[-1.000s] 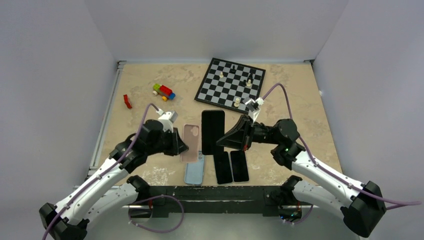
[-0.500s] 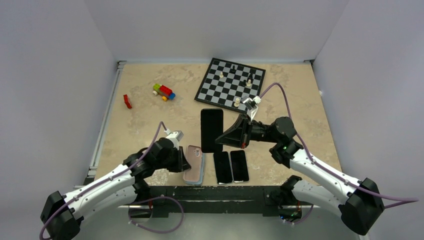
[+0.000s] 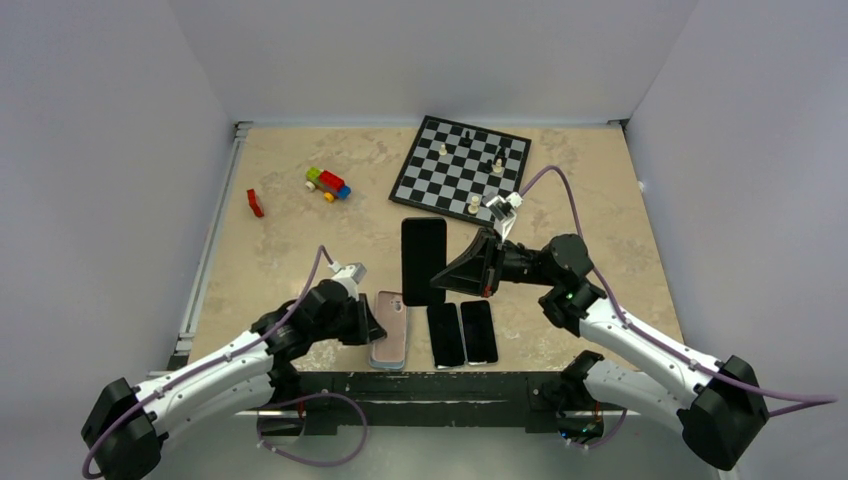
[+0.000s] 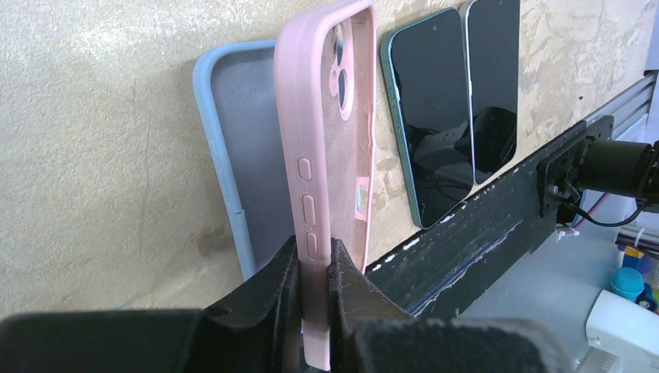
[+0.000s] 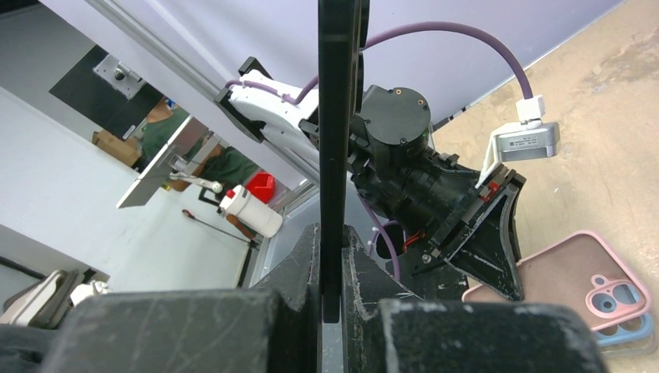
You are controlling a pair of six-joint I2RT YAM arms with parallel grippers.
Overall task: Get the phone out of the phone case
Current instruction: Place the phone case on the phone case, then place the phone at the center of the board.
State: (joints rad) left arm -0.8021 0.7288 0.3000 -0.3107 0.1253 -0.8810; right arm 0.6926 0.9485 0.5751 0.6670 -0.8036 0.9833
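Pink silicone phone case (image 4: 326, 148), pinched at rim by closed left fingers (image 4: 268, 289); black slab phone (image 5: 336, 116), by closed right fingers (image 5: 299, 268); either may be dropped through narrow holds.

At the far middle of your tan stone-pattern table (image 3: 280, 240) you have the black-and-white chequered chessboard (image 3: 460, 165), with small chess pieces (image 3: 443, 150) standing on it. Left of it sits the multicoloured brick toy car (image 3: 328, 184), and left of that, a little nearer you, the small red block (image 3: 255, 203). By the front edge the pale blue silicone phone case (image 4: 241, 155) lies flat. The pink silicone phone case (image 4: 326, 140) is held nearly flat over it, pinched in the left gripper (image 4: 315, 260). Just right of both, two dark-screened phones (image 3: 446, 334) lie side by side. Behind them, before the chessboard, the black slab phone (image 3: 424, 260) hangs in the right gripper (image 5: 332, 241).
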